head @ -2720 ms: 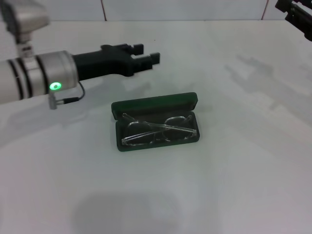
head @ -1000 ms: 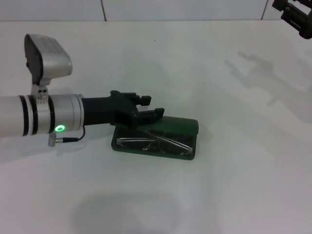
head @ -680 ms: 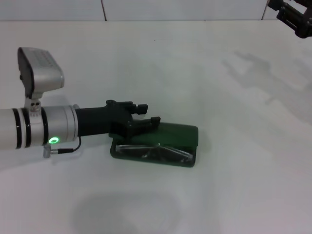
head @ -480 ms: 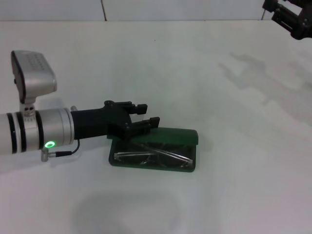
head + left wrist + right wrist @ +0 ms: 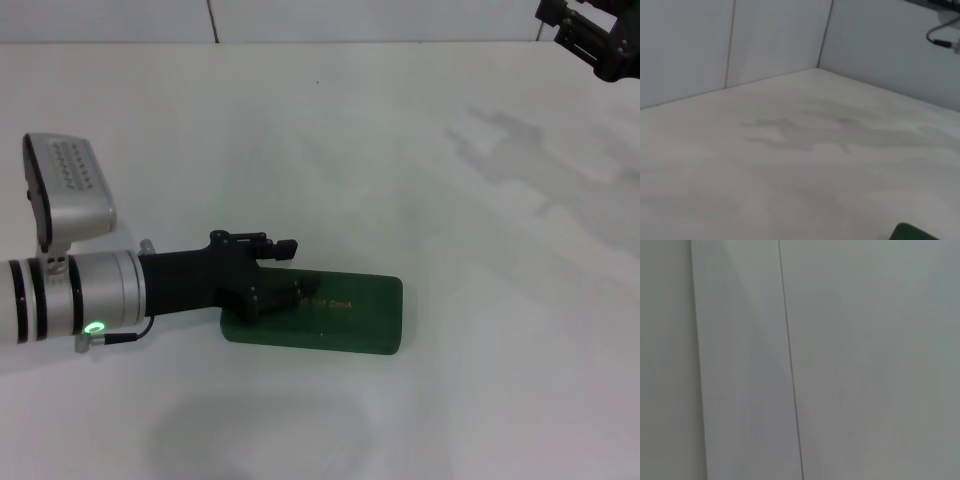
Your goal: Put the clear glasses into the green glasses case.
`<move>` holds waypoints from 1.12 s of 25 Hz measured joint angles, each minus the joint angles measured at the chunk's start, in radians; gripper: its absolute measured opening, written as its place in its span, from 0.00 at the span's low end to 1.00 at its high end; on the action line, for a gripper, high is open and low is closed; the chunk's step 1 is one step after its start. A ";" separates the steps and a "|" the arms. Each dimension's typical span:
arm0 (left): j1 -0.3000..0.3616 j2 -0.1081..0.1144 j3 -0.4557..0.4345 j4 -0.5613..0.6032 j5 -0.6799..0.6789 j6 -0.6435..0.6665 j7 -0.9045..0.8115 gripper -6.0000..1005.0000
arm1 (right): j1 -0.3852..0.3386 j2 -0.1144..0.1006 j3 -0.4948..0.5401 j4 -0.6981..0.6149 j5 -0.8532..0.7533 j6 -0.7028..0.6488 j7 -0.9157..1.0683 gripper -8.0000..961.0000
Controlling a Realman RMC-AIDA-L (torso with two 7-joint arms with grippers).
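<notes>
The green glasses case [image 5: 340, 316] lies flat on the white table [image 5: 450, 180] with its lid down and gold lettering showing on top. A dark green corner of the case [image 5: 914, 233] also shows in the left wrist view. The clear glasses are hidden, with the case shut over where they lay. My left gripper [image 5: 292, 269] reaches in from the left and rests open on the left part of the lid, one finger [image 5: 303, 291] pressing on it. My right gripper [image 5: 592, 36] is held high at the far right, away from the case.
Tiled wall panels run along the back edge of the table. The right wrist view shows only the wall. Shadows of the right arm fall on the table at the right.
The left gripper swung forward and down onto the lid, closing the case over the glasses. The case slid slightly toward me. The right arm shifted a little.
</notes>
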 joint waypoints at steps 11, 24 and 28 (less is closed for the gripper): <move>0.022 0.012 -0.008 0.020 -0.162 0.198 0.044 0.55 | 0.000 -0.016 -0.127 -0.035 -0.007 -0.081 0.007 0.68; 0.105 0.012 -0.010 0.021 -0.237 0.470 0.261 0.81 | 0.013 -0.038 -0.331 -0.115 -0.258 -0.304 0.060 0.84; 0.099 0.014 -0.010 0.014 -0.233 0.468 0.260 0.88 | 0.009 -0.034 -0.333 -0.113 -0.260 -0.303 0.035 0.89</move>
